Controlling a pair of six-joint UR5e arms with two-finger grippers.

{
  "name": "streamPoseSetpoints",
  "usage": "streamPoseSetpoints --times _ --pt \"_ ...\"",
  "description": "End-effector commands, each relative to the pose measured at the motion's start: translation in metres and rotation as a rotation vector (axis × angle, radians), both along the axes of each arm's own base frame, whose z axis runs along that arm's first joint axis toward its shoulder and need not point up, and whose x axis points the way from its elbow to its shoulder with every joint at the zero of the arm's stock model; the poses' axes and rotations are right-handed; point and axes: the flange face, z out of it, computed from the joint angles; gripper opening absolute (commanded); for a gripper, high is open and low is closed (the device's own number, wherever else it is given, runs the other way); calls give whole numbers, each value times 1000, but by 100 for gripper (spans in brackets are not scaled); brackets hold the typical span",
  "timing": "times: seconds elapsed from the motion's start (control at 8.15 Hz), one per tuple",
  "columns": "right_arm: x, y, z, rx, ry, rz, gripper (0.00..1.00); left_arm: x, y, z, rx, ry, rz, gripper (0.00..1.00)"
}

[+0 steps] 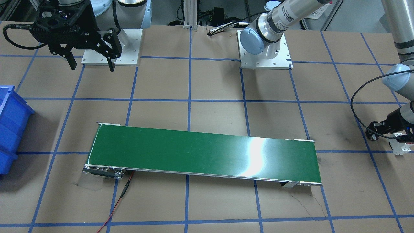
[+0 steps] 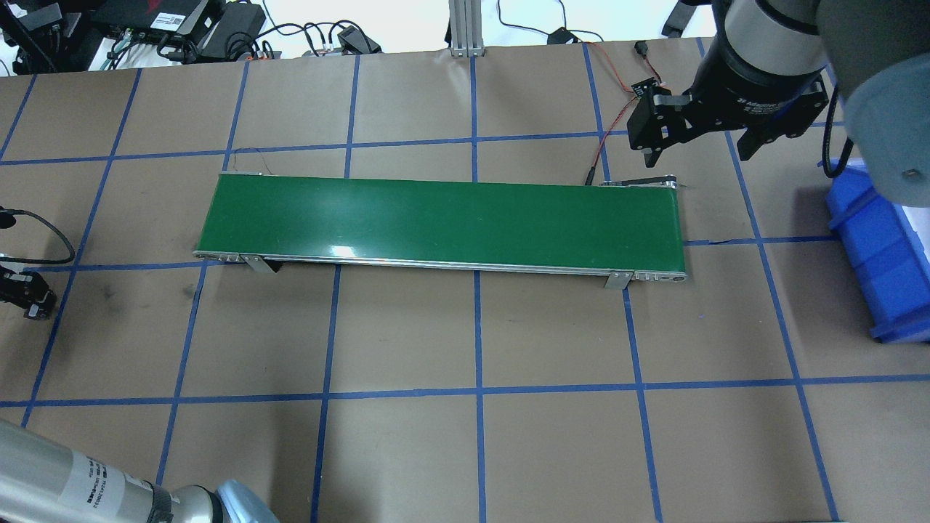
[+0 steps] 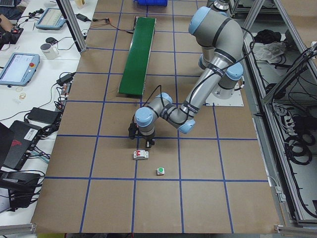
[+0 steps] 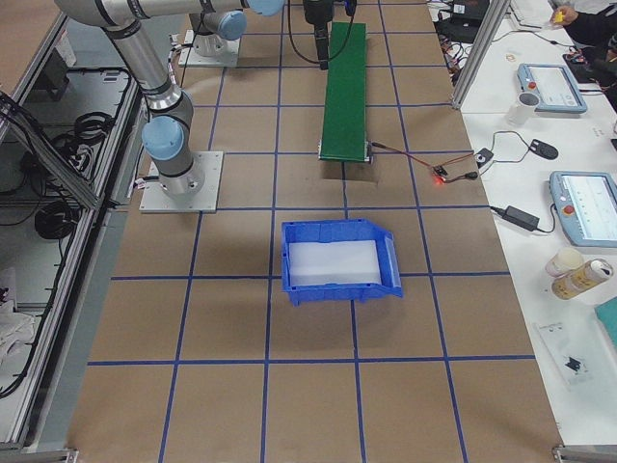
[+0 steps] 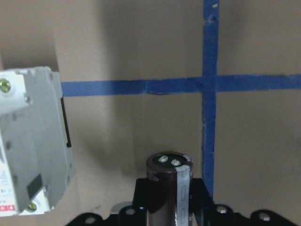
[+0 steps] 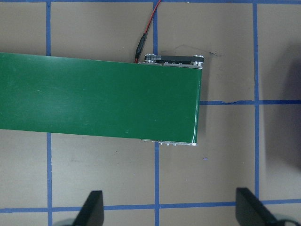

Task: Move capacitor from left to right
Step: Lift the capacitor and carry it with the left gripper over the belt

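The capacitor [image 5: 162, 186], a dark purplish cylinder with a pale silver stripe, stands upright between the fingers of my left gripper [image 5: 170, 200], which is closing on it. A white circuit breaker [image 5: 29, 143] lies just beside it on the table. My left gripper [image 1: 381, 128] is at the robot's left end of the table, beyond the green conveyor belt [image 1: 203, 152]. It also shows at the left edge of the overhead view [image 2: 29, 294]. My right gripper [image 1: 90, 64] is open and empty, hovering near the belt's other end [image 2: 654, 218].
A blue bin [image 2: 875, 254] stands on the robot's right side, past the belt end. A green-capped white button [image 3: 160, 171] and the breaker [image 3: 141, 154] lie near my left gripper. A red wire [image 1: 119, 200] runs from the belt's motor end.
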Motion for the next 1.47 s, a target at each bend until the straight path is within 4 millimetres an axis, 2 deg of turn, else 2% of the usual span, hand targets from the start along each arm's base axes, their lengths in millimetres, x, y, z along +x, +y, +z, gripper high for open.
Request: streamPoseSetpoints --times 0.0,0.12,0.37,0.49,0.74,0.86,1.1,1.35 --pt "0 0 0 0 -3 0 100 -2 2 17 4 9 -20 15" --pt "0 0 0 0 -3 0 100 -9 4 25 31 40 -23 0" --pt "0 0 0 0 -3 0 100 -26 -5 48 7 19 -30 0" --pt "0 0 0 -1 -3 0 100 -56 -21 68 -10 -11 -50 0" --pt "0 0 0 0 -3 0 100 -131 -40 108 3 -8 -1 0" --pt "0 0 0 0 -3 0 100 -167 -52 117 -8 -21 -1 0" --pt "0 0 0 -1 -3 0 100 -248 -79 122 -15 -36 11 0" --pt "0 0 0 -1 -5 1 100 -327 -96 136 8 -100 9 0"
